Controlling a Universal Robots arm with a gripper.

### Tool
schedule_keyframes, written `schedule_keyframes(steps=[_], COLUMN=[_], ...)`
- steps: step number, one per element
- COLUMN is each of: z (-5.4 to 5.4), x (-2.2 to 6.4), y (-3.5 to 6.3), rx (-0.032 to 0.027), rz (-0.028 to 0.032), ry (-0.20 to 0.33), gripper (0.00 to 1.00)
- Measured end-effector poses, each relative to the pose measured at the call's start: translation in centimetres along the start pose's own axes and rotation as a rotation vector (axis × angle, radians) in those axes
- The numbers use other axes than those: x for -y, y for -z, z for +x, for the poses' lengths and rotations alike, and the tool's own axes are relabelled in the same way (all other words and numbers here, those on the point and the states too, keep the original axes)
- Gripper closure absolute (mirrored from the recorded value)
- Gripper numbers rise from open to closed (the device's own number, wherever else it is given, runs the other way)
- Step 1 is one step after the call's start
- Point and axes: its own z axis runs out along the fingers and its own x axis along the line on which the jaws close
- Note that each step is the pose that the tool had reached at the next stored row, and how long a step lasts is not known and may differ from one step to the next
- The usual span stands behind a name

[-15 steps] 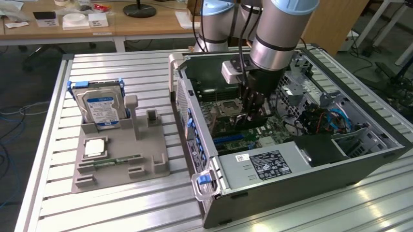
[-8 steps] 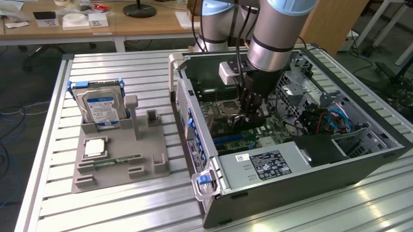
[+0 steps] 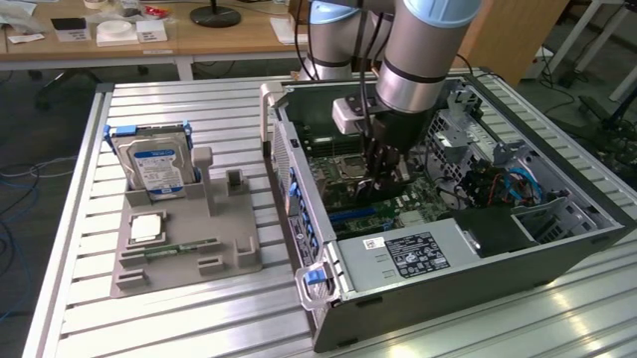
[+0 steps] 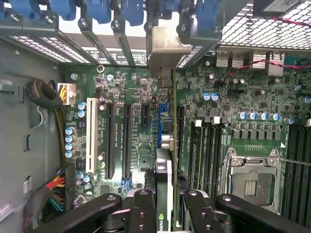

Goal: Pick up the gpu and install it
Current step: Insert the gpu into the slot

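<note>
Arm's right down inside the open computer case point(image 3: 557, 239) now, and it's tight in there. The gripper point(image 4: 166, 204) is clamped on the gpu point(image 4: 164, 165), one black finger point(image 4: 141, 208) pressed against each face. The card stands on edge over the motherboard point(image 4: 141, 92). From the wrist view it's just a thin strip, green lettering near the fingers, with a bulkier silver part further along.

Its metal bracket point(image 4: 165, 46) reaches the case's rear wall, in among the row of blue latches point(image 4: 133, 9). Long black slots point(image 4: 127, 141) run along one side of the card, and the RAM slots point(image 4: 204, 145) crowd just beside it on the other, with the bare CPU socket point(image 4: 250, 182) beyond them. There's not much slack either way.

The card covers its own bottom edge and whatever slot lies under it, so I can't tell whether it's seated. In the exterior view the arm and wrist block most of the card.

Out on the table point(image 3: 199, 321), well clear at the exterior view's left, the grey holder point(image 3: 234, 257) carries the hard drive point(image 3: 154, 160) and the RAM stick point(image 3: 184, 247).
</note>
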Motion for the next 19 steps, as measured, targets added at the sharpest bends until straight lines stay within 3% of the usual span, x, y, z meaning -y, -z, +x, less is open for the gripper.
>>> schedule_keyframes(steps=[19], z=[0.05], x=[-0.72], y=[-0.13], rx=[0.0001], rz=[0.0001], ry=[0.002], gripper=[0.74])
